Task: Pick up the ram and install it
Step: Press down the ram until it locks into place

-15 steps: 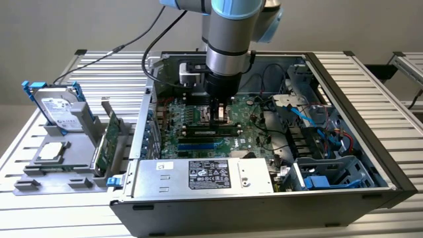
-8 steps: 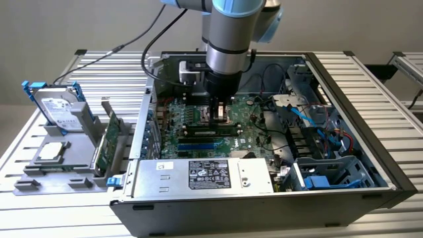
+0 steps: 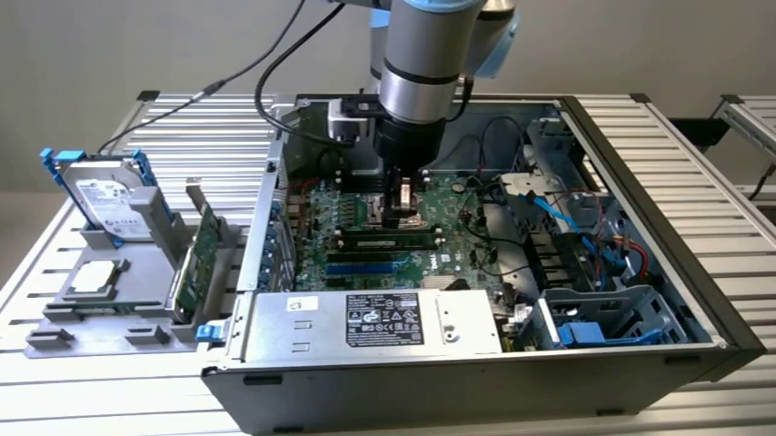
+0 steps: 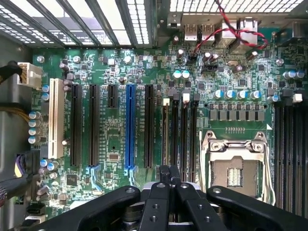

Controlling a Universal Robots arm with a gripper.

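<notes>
A pale wall closes off the far side of the room, and in front of it stretches a table [image 3: 679, 145] of ribbed aluminium slats, silver-grey and bare at its edges. Sitting square in the middle is the open computer case [image 3: 715, 309], black-walled, its lid off and its green motherboard [image 4: 115, 77] facing up. The arm [image 3: 424, 64] drops straight down into the case from above, cables trailing off toward the exterior view's left. Along the case's near edge lies the power supply [image 3: 376, 322], label up. Off on the exterior view's left stands a grey fixture [image 3: 104, 304] carrying the hard drive [image 3: 107, 202] with blue rails upright at its far end and a green expansion card [image 3: 200, 259] on edge nearer the case. Down at the board, the tool [image 4: 168, 175] has its black fingers pressed together, closed, over the memory slots beside the processor socket [image 4: 236, 166]. The ram [image 3: 388, 242] lies seated in a slot just near of the tool.
</notes>
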